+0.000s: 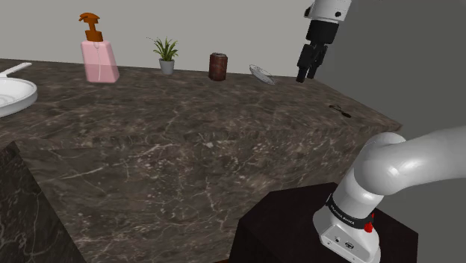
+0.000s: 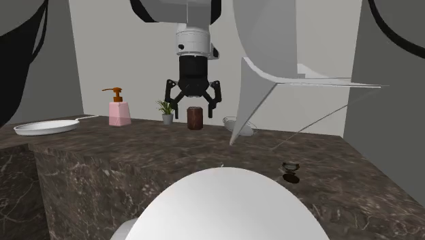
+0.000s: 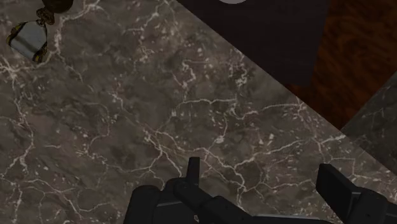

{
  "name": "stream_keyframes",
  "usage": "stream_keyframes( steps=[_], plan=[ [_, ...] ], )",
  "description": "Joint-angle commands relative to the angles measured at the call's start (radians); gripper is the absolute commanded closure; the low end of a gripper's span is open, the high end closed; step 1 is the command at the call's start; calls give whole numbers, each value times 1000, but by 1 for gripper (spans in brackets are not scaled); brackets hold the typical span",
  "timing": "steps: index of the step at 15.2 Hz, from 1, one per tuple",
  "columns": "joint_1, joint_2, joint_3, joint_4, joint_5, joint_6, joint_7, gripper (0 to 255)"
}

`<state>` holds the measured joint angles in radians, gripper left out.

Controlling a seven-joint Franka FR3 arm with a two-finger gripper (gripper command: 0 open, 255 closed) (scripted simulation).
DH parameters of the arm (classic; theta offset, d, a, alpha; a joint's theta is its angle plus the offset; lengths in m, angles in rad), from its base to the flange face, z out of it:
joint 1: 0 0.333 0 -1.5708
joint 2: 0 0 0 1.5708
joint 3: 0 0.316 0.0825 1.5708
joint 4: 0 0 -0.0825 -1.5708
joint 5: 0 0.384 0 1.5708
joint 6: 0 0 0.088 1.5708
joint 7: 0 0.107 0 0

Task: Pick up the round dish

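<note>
Above the dark veined marble counter (image 1: 187, 149), the black two-finger gripper (image 1: 307, 76) hangs with fingers apart, near the small grey round dish (image 1: 261, 75).

From behind the dark box stand (image 1: 299, 224) at 5 o'clock, the shoulder view looks down across the dark veined marble counter (image 1: 164, 149). The second exterior view, lower and closer, shares the pink soap bottle (image 2: 120, 112), at its 9 o'clock. The wrist view, past the black two-finger gripper (image 3: 262, 175), faces the counter closely.
</note>
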<state>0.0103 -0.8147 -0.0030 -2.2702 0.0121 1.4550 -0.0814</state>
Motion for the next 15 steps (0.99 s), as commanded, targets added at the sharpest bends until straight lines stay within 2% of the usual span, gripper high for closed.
stream_keyframes(
  steps=[1,8,15],
  plan=[
    [0,0,0,0,0,0,0,0],
    [-12,247,-99,146,14,105,-76,0],
    [-16,511,-194,355,76,152,-165,0]
  ],
)
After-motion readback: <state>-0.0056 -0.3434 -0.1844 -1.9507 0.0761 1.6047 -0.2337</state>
